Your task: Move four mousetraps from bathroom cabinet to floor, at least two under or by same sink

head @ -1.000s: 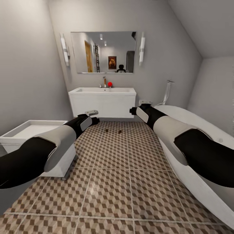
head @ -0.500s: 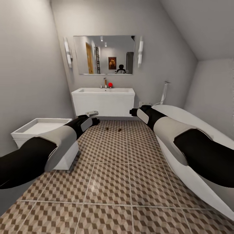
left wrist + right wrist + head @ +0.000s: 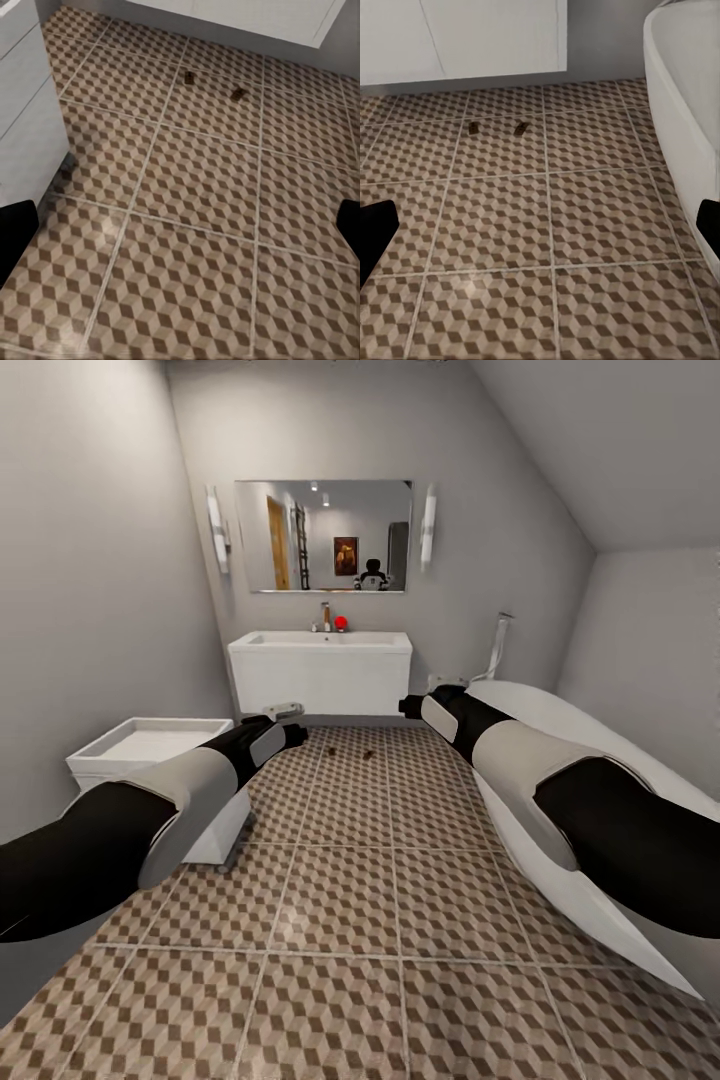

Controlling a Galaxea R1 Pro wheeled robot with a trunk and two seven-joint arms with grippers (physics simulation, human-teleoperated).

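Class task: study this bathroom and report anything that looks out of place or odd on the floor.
Two small brown objects lie loose on the patterned floor, just in front of the white sink cabinet. They look like the mousetraps, but are too small to confirm. Nothing looks spilled or damaged.

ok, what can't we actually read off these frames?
- Two small brown things on the floor, one and the other: too small in the head view to confirm as mousetraps; clearer from the left wrist and right wrist, but still small.
- Sink underside: hidden by its white front.
- Bathtub: partly covered by the right arm.
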